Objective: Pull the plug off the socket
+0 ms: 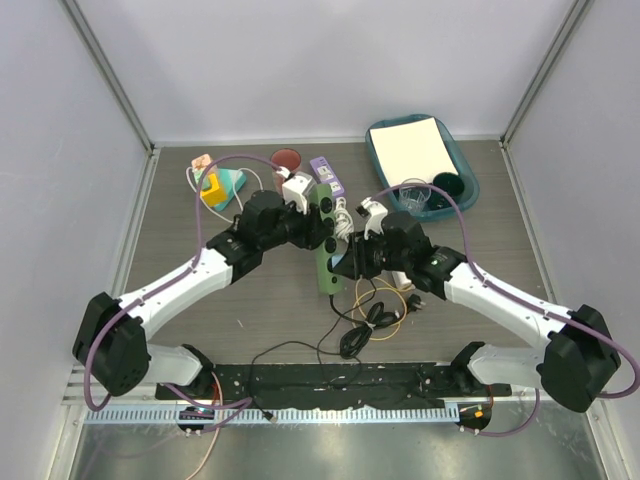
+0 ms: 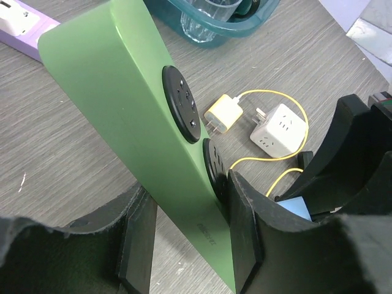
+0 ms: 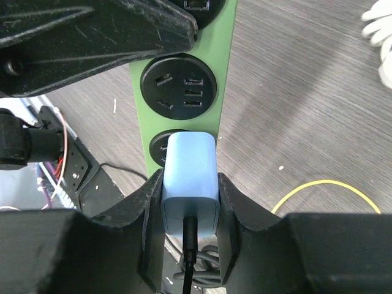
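Right hand (image 3: 190,191) was clamped on the plug (image 3: 190,162), left hand (image 2: 190,205) gripped the socket (image 2: 122,92). Straight pull off the socket face looked best: no twisting, left bracing.

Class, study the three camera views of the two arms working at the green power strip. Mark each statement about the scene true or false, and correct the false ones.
1. The right tool is shut on the pale-blue plug. True.
2. The left tool has nothing between its fingers. False: it grips the green power strip, with one finger on each side.
3. A yellow charger lies beside a white cube adapter. True.
4. The teal tray sits at the near edge by the arm bases. False: it is at the far right corner.
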